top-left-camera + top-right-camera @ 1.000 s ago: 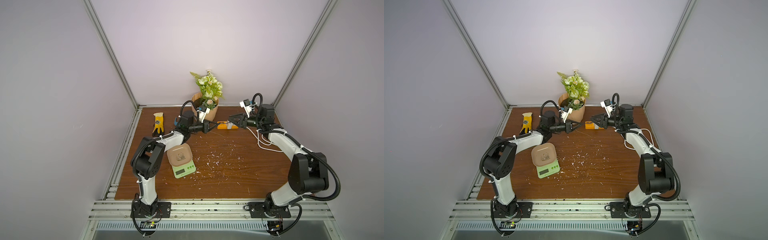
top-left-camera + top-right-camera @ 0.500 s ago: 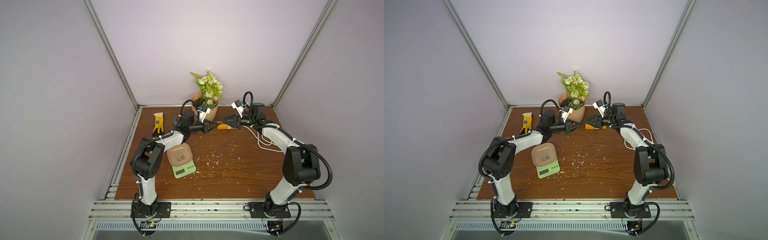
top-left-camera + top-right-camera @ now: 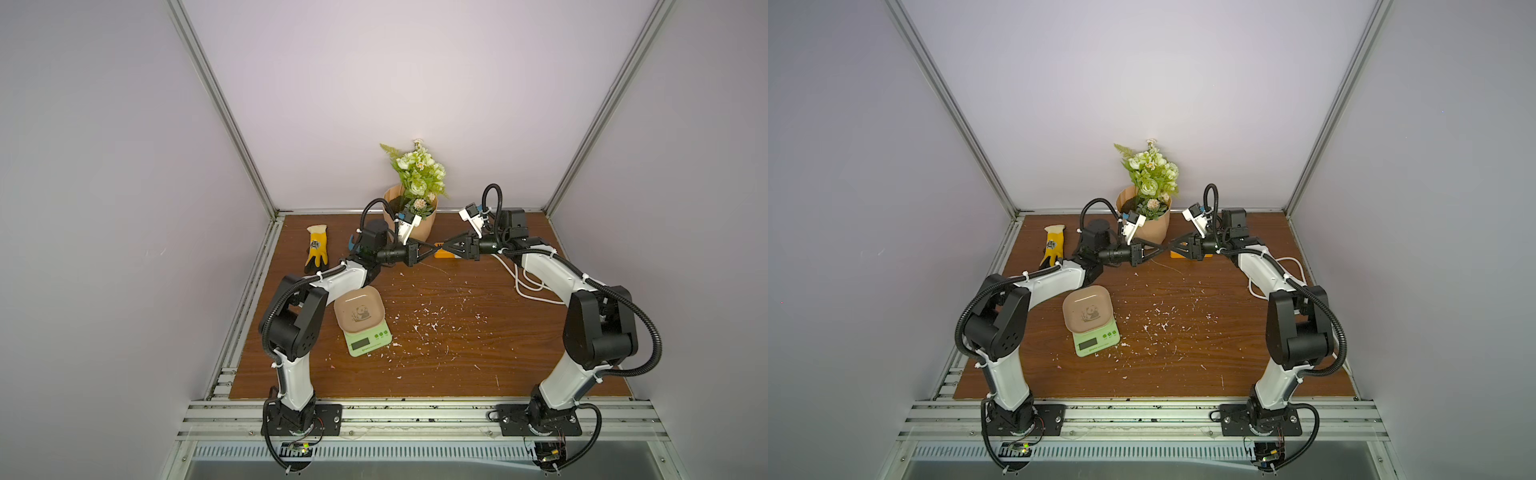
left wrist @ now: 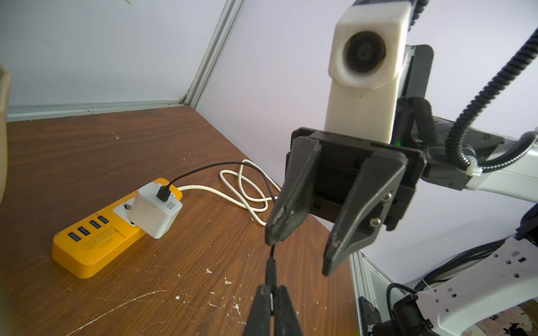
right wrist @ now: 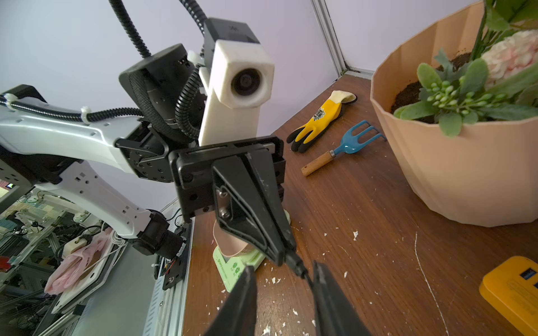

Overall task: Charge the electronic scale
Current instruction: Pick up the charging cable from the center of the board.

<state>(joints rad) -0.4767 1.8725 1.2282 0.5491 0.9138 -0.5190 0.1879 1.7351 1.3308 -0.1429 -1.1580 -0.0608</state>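
In both top views the smooth light-green electronic scale point(image 3: 370, 343), tan rounded-square tray point(image 3: 358, 309) on top, sits on the scuffed wood-grain worktop point(image 3: 457, 353). Since a second ago the spread right jaws have neared the left jaws, which pinch a black cable plug point(image 4: 270, 269). Scale: lower left of both, well apart.

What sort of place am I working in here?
Most likely a robot lab test booth: bare walls in metal framing, a left arm and a right arm bolted to a rail at a scratched wooden table. Past the table edge, the right wrist view shows cluttered workshop racks.
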